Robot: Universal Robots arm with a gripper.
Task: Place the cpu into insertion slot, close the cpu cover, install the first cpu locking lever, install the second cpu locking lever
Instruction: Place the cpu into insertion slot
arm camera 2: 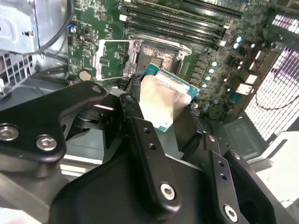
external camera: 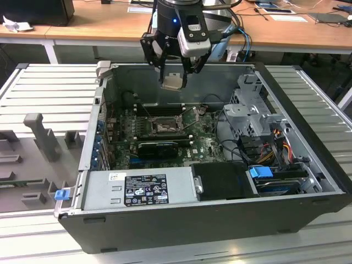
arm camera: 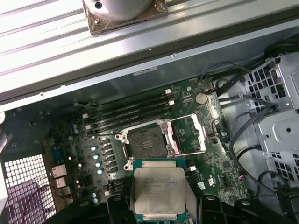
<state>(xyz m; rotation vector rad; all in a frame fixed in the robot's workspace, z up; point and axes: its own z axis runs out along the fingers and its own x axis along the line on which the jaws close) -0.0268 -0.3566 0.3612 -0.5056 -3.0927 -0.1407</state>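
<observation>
Fingers (arm camera: 117,210) grip the small flat square silver-grey cpu (arm camera: 158,189) by opposite edges, held high above the open black computer case (external camera: 220,225). Square silver-rimmed insertion slot (arm camera: 145,142) lies below it, well apart and bare. Thin metal-frame cpu cover (arm camera: 189,134) stands open beside the slot.

The arm (external camera: 179,14) is chopped off at the exterior view's 12 o'clock edge, and the fingers (arm camera 2: 140,140) hide part of the cpu (arm camera 2: 162,99).

Behind the ribbed grey metal table (external camera: 52,82) stands a long wooden desk (external camera: 99,25), and some white papers (external camera: 289,17) lie on its top.
</observation>
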